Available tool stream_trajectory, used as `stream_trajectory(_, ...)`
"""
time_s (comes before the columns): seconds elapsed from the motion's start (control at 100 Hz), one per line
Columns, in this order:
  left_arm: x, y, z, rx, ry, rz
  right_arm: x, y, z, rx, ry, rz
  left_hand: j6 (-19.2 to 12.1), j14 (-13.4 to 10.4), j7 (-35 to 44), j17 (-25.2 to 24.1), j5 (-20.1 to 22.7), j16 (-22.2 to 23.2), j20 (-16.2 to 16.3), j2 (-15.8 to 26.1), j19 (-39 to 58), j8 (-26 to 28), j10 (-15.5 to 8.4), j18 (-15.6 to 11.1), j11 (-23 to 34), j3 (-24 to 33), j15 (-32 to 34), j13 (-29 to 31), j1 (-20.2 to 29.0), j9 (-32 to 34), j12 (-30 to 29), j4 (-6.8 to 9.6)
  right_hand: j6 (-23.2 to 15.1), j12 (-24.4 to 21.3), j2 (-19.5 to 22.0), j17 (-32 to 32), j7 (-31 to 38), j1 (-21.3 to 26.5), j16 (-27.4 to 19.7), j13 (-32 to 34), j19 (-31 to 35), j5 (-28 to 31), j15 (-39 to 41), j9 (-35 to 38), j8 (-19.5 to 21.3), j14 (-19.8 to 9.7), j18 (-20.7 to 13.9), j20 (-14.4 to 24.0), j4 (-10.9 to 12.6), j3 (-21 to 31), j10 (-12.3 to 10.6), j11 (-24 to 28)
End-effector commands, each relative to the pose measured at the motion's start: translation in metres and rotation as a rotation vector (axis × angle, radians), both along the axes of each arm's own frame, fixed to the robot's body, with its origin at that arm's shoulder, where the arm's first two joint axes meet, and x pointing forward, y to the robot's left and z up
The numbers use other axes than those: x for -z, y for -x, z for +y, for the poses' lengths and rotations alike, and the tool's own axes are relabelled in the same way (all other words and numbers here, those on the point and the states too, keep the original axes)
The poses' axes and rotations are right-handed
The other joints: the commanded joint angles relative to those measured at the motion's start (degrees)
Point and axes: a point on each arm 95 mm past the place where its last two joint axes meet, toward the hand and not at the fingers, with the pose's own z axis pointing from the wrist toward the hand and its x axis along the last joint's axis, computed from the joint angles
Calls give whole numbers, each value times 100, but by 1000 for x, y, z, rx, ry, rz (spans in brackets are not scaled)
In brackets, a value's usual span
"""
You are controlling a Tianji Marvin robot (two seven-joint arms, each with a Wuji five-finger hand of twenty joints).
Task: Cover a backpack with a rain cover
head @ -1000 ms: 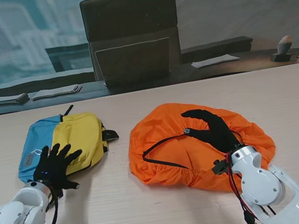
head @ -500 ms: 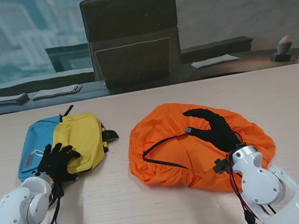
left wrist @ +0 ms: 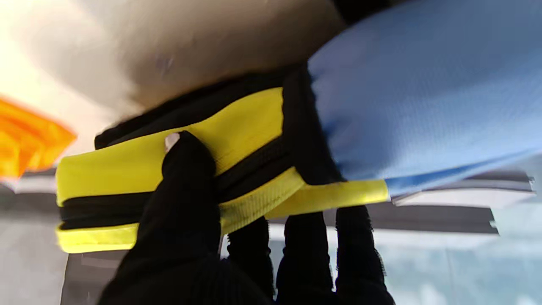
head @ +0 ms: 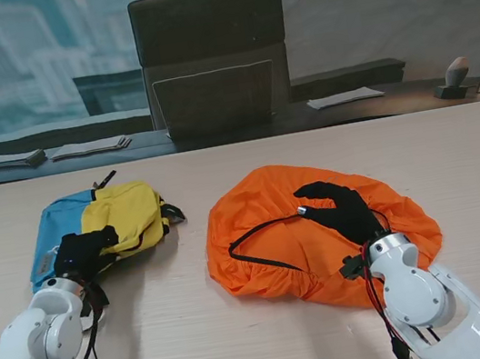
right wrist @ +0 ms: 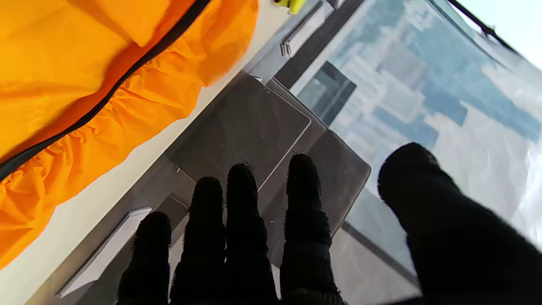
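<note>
While left robot hand (head: 84, 251) pinches backpack (head: 122, 219) edge, right robot hand (head: 342, 211) hovers fingers-spread, holding nothing, over rain cover (head: 268, 239).

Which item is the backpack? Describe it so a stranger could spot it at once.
On the pale wooden table, look to the robot's left side, opposite the big orange rain cover. There lies the backpack, gripped at its near edge by the black-gloved left hand. It alone is two-toned, blue and yellow with black zip trim.

Glossy white rounded arms, black-gloved left hand (head: 83, 252) and right hand (head: 342, 213), red-black wrist cables
</note>
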Motion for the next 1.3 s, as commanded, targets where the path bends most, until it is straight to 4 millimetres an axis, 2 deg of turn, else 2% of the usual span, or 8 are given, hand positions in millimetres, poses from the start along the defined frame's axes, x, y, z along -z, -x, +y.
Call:
stream_trajectory(0.0,-22,4,-11,33,37,-75,6,-2,8,-21,62,18,-289,80,630,-199,-67,506,443,902,1114,476,-175,301,859,18,849,591,420,507,896,-62,108,31,-94,-2,-99,5,69,199,197,222,102,247,72,29,-41,-66,63,275,146,-24)
stream_trajectory(0.12,-45,16,-14,46,104,-179,16,-9,18,-50,172,93,-378,-161,629,-133,-162,1321,660,963,1655,595,-574,234,1659,18,1934,726,388,688,1884,-57,261,30,-99,-61,-249,-17,66,78,174,374,71,172,82,-3,-69,-181,43,342,152,-73)
stream_trajectory(0.14,-48,18,-14,48,113,-197,17,-11,20,-56,193,108,-366,-63,632,-131,-191,1528,709,971,1760,620,-609,216,1842,25,2173,655,406,679,2051,-49,269,33,-92,-68,-264,-26,66,62,154,374,70,149,88,-16,-69,-200,43,342,141,-72)
stream_trajectory(0.33,-70,30,-18,58,205,-291,34,-30,45,-65,302,206,-255,23,653,-204,-280,2238,858,971,2068,822,-514,100,2143,62,2744,466,544,565,2565,-9,323,85,-84,-108,-307,-36,90,-141,-182,224,103,-99,201,-97,-137,-344,68,375,116,23)
stream_trajectory(0.45,-84,37,-19,66,252,-354,47,-44,68,-16,327,127,-203,66,658,-193,-287,2310,893,950,2140,863,-464,107,2161,76,2767,456,597,559,2609,3,637,110,-321,283,-137,114,235,601,690,885,463,778,223,210,-83,12,50,854,323,179)
stream_trajectory(0.52,-93,41,-21,73,273,-386,48,-48,78,4,333,170,-177,84,660,-190,-283,2334,903,943,2161,878,-453,99,2164,78,2775,454,610,555,2619,6,713,72,-396,394,-275,150,193,652,1145,927,376,804,127,294,-200,102,42,1052,379,64)
stream_trajectory(0.82,-124,56,-28,100,327,-476,58,-41,131,-71,320,345,-9,115,644,-202,-337,2359,876,963,2105,931,-417,62,2142,99,2690,393,688,490,2630,25,622,71,-302,266,-415,204,43,497,1141,655,61,428,115,328,-335,27,29,1039,326,-7)
stream_trajectory(1.29,-152,76,-19,91,314,-559,41,-28,238,-288,143,440,41,105,615,-196,-346,2374,868,979,2090,928,-408,63,2118,90,2650,420,697,495,2602,37,80,147,-201,73,-52,166,-141,28,543,-135,-354,-256,173,-387,-856,-373,11,872,-152,176)
